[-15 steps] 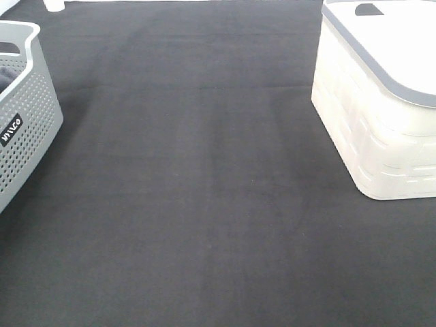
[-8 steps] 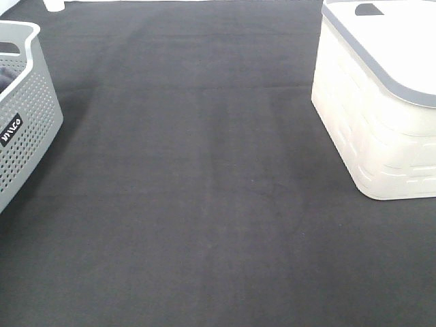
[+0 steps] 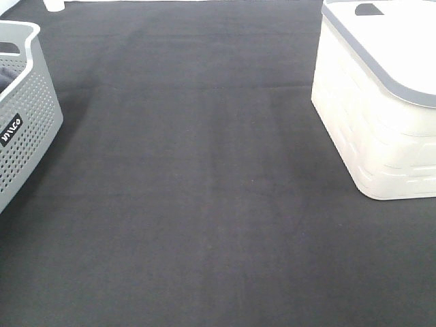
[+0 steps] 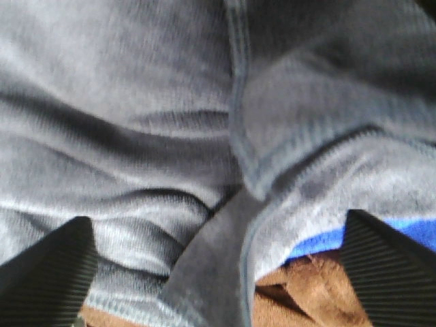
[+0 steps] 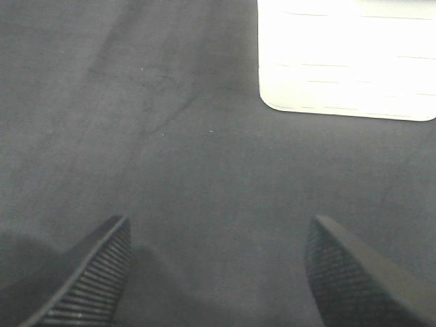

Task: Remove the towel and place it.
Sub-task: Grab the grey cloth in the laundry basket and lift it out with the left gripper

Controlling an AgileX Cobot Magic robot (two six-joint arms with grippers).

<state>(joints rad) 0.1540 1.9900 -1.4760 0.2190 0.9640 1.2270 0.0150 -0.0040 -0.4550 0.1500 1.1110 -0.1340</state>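
Towel (image 4: pixel 136 129) bunched, apparently inside grey basket (image 3: pixel 30 129) at left, over blue cloth (image 4: pixel 327 240) and brown cloth (image 4: pixel 306 293). Left gripper (image 4: pixel 214 228) spread wide just above it, empty. Right gripper (image 5: pixel 218 225) spread, empty, over black table covering (image 3: pixel 204 170). Pinch raised hem fold (image 4: pixel 238 136) only; avoid the cloths beneath.

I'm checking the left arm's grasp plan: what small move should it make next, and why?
Probably lower the left gripper slightly and close on the towel. Its jaws stand open with a fold of towel between them, nothing gripped yet; a blue cloth and a brown cloth show underneath, so a shallow pinch seems wise.
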